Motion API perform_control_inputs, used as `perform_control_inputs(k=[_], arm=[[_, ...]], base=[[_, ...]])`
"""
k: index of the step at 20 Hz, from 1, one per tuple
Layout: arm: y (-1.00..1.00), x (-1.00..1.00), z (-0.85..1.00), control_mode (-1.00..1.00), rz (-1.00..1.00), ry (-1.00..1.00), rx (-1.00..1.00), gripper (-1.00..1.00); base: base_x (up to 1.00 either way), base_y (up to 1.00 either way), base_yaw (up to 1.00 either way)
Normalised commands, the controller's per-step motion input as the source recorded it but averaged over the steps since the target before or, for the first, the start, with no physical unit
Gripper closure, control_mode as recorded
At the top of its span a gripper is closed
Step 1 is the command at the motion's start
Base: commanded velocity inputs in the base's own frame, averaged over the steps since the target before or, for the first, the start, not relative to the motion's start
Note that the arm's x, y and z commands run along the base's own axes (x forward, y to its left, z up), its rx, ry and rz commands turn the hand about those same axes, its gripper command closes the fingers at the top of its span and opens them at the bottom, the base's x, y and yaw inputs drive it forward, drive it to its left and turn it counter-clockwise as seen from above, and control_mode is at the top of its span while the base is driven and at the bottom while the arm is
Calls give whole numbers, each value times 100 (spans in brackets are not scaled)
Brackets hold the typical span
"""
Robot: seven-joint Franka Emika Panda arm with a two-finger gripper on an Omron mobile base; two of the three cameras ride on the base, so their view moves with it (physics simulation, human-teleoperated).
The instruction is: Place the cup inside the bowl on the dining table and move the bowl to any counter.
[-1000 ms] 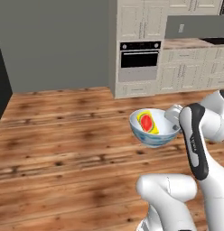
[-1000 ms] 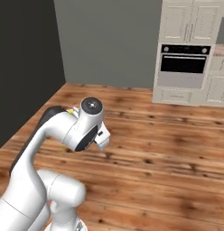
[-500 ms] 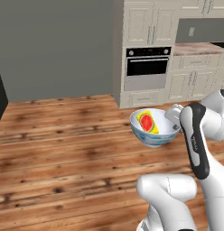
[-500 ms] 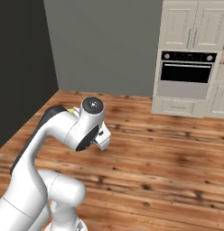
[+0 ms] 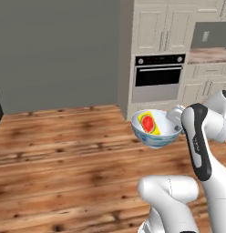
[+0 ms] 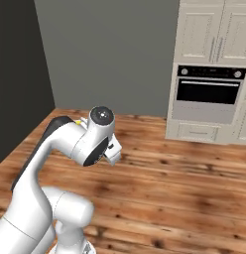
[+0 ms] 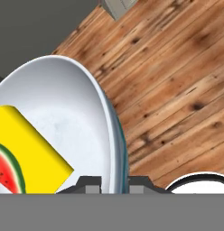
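The bowl (image 5: 156, 134), white inside and pale blue patterned outside, hangs in the air over the wood floor, in front of the arm. The yellow cup (image 5: 149, 124) lies on its side in it, showing its red watermelon print. My gripper (image 5: 173, 124) is shut on the bowl's right rim. In the hand view the bowl (image 7: 73, 113) fills the left half, with the cup (image 7: 30, 153) at its bottom left. The rim runs down between my gripper's (image 7: 114, 183) two dark fingertips (image 7: 89, 183). A stone-topped counter (image 5: 209, 55) over cream cabinets stands at the far right. The dining table is out of view.
A black wall oven (image 5: 159, 76) set in tall cream cabinets (image 6: 209, 30) stands ahead, also seen as the oven (image 6: 209, 92) from the right. A grey wall (image 5: 55, 50) runs to its left, with a dark panel (image 6: 18, 74) beside it. Wood floor (image 6: 184, 178) lies all around.
The whole scene has shifted: the base has moved and the oven and cabinets now look nearer. The arm, the bowl and the cup in it keep the same pose.
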Motion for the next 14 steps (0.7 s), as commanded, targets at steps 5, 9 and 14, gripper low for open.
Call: perform_control_inputs(k=[5,9,14], arm=[[0,0,0,100,0,0,0,100],[0,0,0,100,0,0,0,100],[0,0,0,100,0,0,0,100]], base=[[100,18,0],[100,16,0],[100,12,0]])
